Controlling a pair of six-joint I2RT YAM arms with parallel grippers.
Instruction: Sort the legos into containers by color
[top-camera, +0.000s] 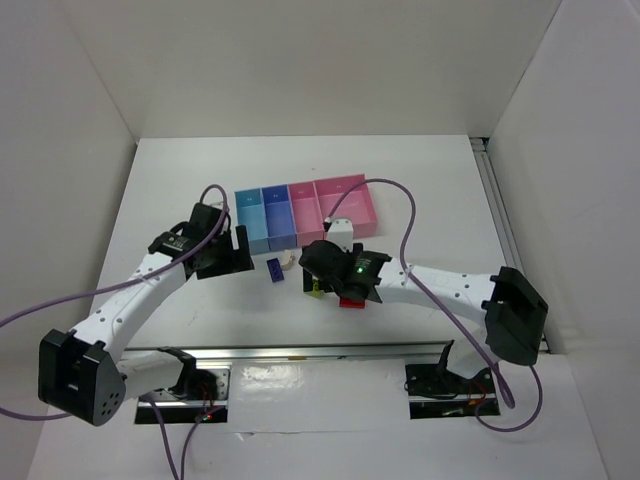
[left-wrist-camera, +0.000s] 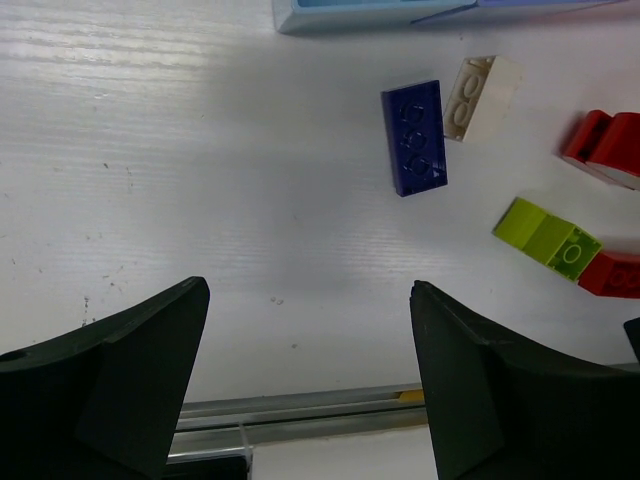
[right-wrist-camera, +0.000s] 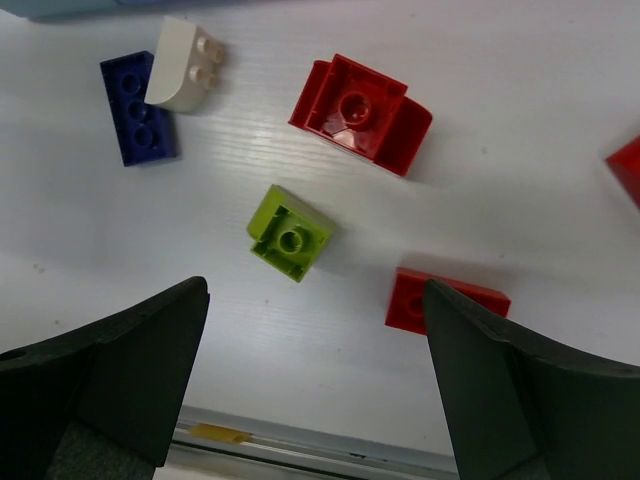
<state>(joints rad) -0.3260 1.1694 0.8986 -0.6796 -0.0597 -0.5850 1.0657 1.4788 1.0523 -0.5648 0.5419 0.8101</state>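
Observation:
The containers (top-camera: 305, 212) stand in a row at mid-table: light blue, darker blue, pink and a wider pink bin. Just in front lie the legos. In the right wrist view I see a dark blue brick (right-wrist-camera: 138, 107), a whitish one (right-wrist-camera: 185, 65), a lime green one (right-wrist-camera: 291, 233), a large red one (right-wrist-camera: 360, 113) and a flat red one (right-wrist-camera: 420, 300). My right gripper (right-wrist-camera: 315, 288) hovers open over the lime and flat red bricks. My left gripper (left-wrist-camera: 308, 290) is open above bare table, left of the dark blue brick (left-wrist-camera: 414, 137).
A metal rail (top-camera: 300, 350) runs along the near table edge. White walls enclose the table on three sides. Purple cables (top-camera: 405, 215) loop off both arms. Another red brick (right-wrist-camera: 628, 165) shows at the right edge of the right wrist view.

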